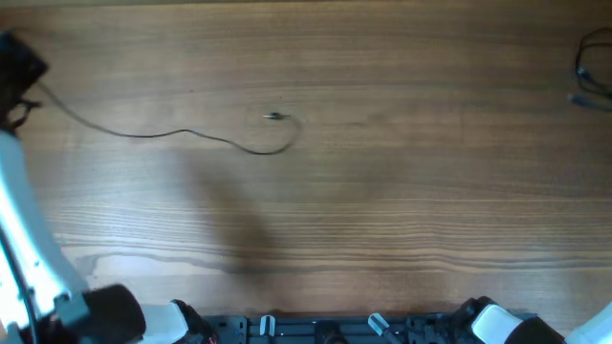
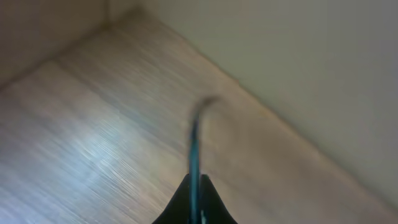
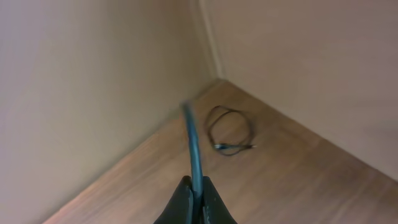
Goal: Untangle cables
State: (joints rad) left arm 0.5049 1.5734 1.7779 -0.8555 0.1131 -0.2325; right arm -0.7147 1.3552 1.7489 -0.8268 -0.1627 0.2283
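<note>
The left claw (image 2: 195,202) is pinching shut on a thin black cable (image 1: 163,134) snaking from nine o'clock toward centre over the wood-grain table (image 1: 382,220); the right claw (image 3: 196,202) is clamping shut on a second thin black strand (image 3: 193,146); a looped black cable (image 3: 230,132) is lying at two o'clock.

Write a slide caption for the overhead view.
One thin black cable snakes from the left edge across the wooden table; a second cable sits at the right edge.

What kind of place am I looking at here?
Likely a robotics lab bench: a bare wooden table boxed in by plain walls, robot arms at its edge, and thin cables laid out to handle.
</note>
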